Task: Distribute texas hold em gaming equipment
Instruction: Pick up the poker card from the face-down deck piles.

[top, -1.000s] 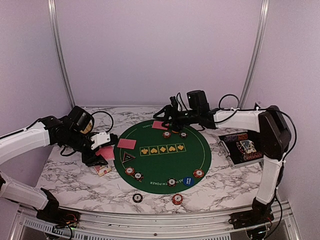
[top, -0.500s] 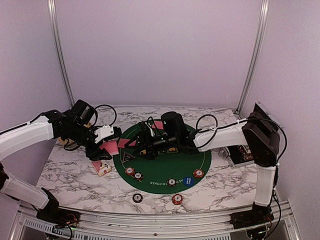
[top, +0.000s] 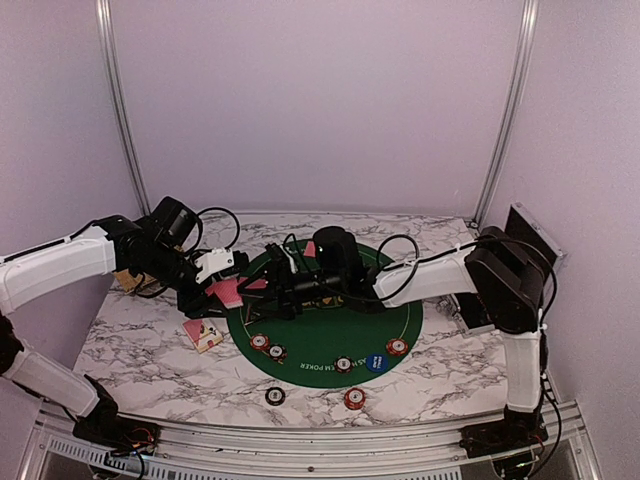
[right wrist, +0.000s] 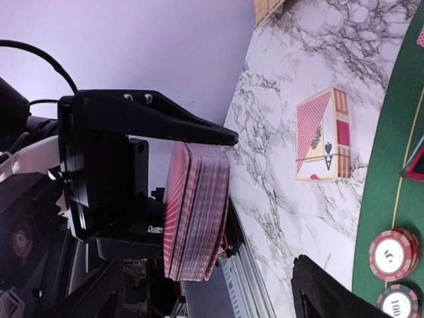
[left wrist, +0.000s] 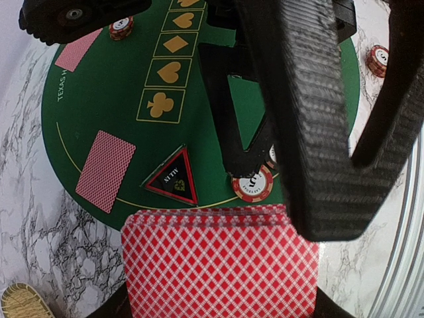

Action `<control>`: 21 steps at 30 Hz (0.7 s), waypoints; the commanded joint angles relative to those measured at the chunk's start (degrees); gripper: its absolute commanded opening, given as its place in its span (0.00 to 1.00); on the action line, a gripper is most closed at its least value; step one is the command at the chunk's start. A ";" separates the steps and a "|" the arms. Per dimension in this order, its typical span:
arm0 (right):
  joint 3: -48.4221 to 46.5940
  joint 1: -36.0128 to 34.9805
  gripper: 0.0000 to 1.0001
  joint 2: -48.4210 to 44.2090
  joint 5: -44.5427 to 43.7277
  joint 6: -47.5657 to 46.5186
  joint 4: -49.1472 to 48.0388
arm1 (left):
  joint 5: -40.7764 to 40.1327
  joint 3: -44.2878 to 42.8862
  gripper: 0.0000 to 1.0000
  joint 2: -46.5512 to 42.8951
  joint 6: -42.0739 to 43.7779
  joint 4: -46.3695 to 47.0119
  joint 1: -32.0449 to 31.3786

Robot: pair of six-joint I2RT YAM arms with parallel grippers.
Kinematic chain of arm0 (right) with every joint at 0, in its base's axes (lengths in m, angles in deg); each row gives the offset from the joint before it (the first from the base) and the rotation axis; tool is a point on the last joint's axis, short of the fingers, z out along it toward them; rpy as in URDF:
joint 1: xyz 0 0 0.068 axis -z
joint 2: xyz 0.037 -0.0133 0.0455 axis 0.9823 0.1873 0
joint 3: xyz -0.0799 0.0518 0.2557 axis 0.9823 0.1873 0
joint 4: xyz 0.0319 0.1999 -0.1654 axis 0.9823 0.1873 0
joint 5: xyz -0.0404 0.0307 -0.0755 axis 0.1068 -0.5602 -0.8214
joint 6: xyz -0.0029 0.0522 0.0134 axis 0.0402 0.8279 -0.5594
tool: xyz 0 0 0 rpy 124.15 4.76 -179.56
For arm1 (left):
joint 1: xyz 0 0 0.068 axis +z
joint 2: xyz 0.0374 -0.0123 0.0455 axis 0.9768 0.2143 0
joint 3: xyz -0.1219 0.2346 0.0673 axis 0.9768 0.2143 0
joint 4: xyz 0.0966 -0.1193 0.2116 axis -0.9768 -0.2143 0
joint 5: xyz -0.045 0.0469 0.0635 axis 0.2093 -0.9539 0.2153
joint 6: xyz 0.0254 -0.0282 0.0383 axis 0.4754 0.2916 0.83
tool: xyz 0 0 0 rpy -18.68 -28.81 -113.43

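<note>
I read the left fingers (right wrist: 152, 119) as clamped on the deck (left wrist: 218, 265), red-patterned backs toward the left wrist cam, held above the counter (top: 150, 350) just off the left rim of the green mat (top: 395, 300). right fingers (left wrist: 305, 132) spread wide, reaching across the mat, right at the deck's edge (I can't tell from any view whether they touch a card). on the mat below: single card (left wrist: 105, 169) face down, triangular marker (left wrist: 173, 177) beside it, striped chip (left wrist: 253, 185) next to that, blue button (top: 376, 362) at the near rim. red chip (top: 353, 398) and dark chip (top: 274, 396) off the mat on the near counter. card box (right wrist: 324, 136) lies on the marble left of the mat, basket (left wrist: 23, 301) rim in the left wrist view's corner
</note>
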 commanded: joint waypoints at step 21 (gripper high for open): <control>-5.80 -1.92 0.85 7.05 1.56 6.07 -9.54 | 0.94 -2.35 0.16 1.69 -1.49 0.47 -2.26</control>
